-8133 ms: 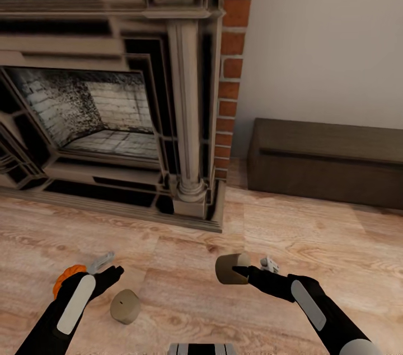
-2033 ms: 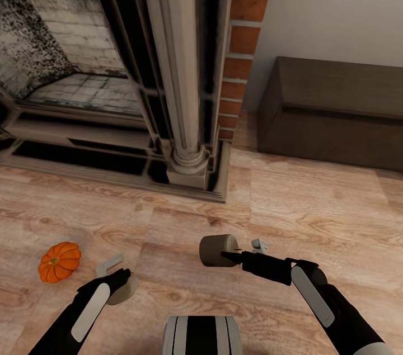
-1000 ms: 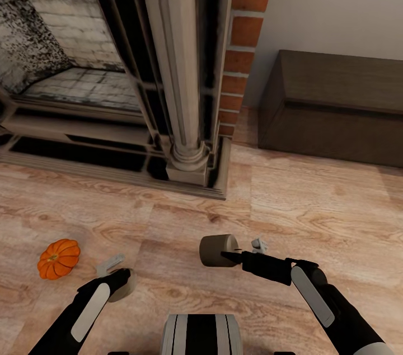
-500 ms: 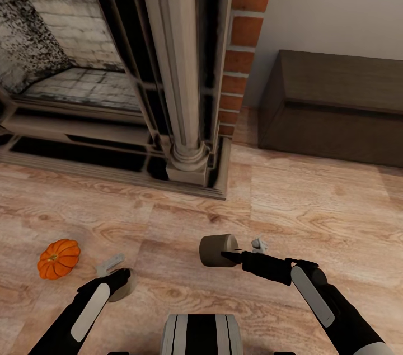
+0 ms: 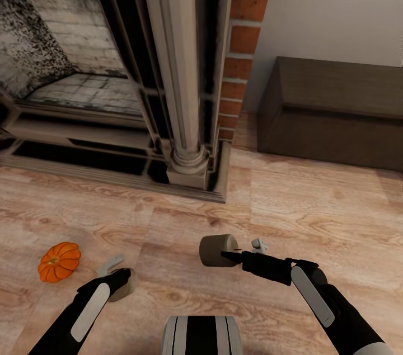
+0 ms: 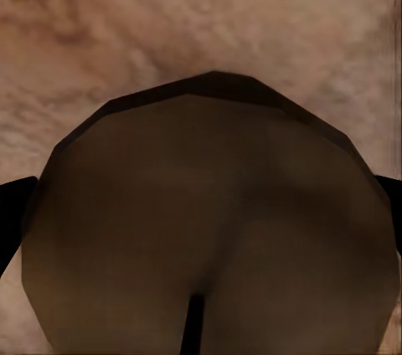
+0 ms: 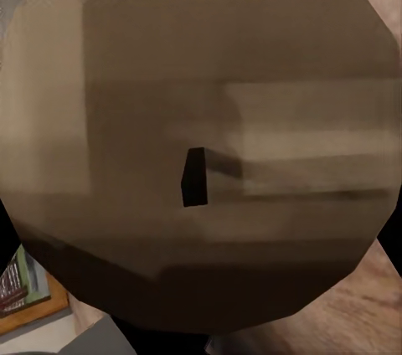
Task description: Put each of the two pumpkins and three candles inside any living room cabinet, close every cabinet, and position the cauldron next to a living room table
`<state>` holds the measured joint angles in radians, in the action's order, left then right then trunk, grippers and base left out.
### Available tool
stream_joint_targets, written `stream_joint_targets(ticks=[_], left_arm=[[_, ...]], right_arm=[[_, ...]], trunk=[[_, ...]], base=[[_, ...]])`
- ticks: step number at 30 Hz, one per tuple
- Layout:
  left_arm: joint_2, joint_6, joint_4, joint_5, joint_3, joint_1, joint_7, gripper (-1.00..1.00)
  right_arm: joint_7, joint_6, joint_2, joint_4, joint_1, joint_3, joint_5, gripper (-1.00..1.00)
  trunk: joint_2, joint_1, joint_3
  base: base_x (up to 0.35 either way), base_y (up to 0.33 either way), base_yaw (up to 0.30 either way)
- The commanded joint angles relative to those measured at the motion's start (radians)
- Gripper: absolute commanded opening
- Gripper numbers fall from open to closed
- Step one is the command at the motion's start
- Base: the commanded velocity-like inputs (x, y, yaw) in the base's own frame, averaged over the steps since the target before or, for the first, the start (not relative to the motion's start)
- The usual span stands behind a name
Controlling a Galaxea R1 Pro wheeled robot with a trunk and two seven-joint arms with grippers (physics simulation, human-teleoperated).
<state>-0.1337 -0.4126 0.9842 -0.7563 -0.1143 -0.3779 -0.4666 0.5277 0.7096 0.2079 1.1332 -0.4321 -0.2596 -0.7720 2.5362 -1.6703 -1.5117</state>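
An orange pumpkin [image 5: 59, 261] lies on the wood floor at the lower left. Just right of it, my left gripper [image 5: 122, 279] reaches down over a tan candle [image 5: 129, 285] on the floor; the left wrist view has that candle [image 6: 209, 221] spanning the gap between both dark fingers, touching each. My right gripper [image 5: 227, 255] is shut on a second candle [image 5: 212, 250], held on its side above the floor; its flat end [image 7: 201, 79] is close up in the right wrist view. The low dark brown cabinet [image 5: 336, 114] stands closed against the wall at the right.
A stone fireplace [image 5: 84, 81] with a pillar [image 5: 182, 92] and a brick edge [image 5: 240, 47] takes up the left and centre. Its raised hearth step [image 5: 112, 179] runs across the floor. Bare wood floor [image 5: 313, 209] lies between me and the cabinet.
Eight seconds ago my left gripper was empty above the floor; now that gripper is on the candle. Over the last second only the camera shifted slightly.
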Motion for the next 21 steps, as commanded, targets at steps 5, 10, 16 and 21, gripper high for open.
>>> stream_joint_targets(ticks=[5, 10, 16, 21], left_arm=[[-0.007, -0.017, 0.014, -0.013, -0.001, -0.001, 0.001, -1.00], [-0.057, -0.141, 0.093, -0.092, 0.032, 0.003, 0.090, -1.00], [-0.142, -0.316, 0.143, -0.241, 0.079, 0.010, 0.244, -1.00], [-0.180, -0.438, 0.146, -0.294, 0.097, 0.011, 0.372, -1.00]], right_arm=[[-0.001, 0.004, 0.001, -0.001, 0.000, -0.001, -0.003, -1.00], [-0.002, 0.004, 0.001, -0.018, 0.000, 0.000, -0.004, -1.00], [-0.003, -0.004, -0.003, -0.070, 0.000, 0.001, -0.005, -1.00], [-0.002, -0.070, -0.005, -0.125, 0.000, 0.000, -0.006, -1.00]], trunk=[[-0.001, 0.002, 0.019], [-0.002, 0.005, 0.038], [-0.004, 0.007, 0.061], [-0.005, 0.010, 0.081]], base=[[0.000, 0.000, 0.000], [0.000, 0.000, 0.000], [0.000, 0.000, 0.000], [0.000, 0.000, 0.000]])
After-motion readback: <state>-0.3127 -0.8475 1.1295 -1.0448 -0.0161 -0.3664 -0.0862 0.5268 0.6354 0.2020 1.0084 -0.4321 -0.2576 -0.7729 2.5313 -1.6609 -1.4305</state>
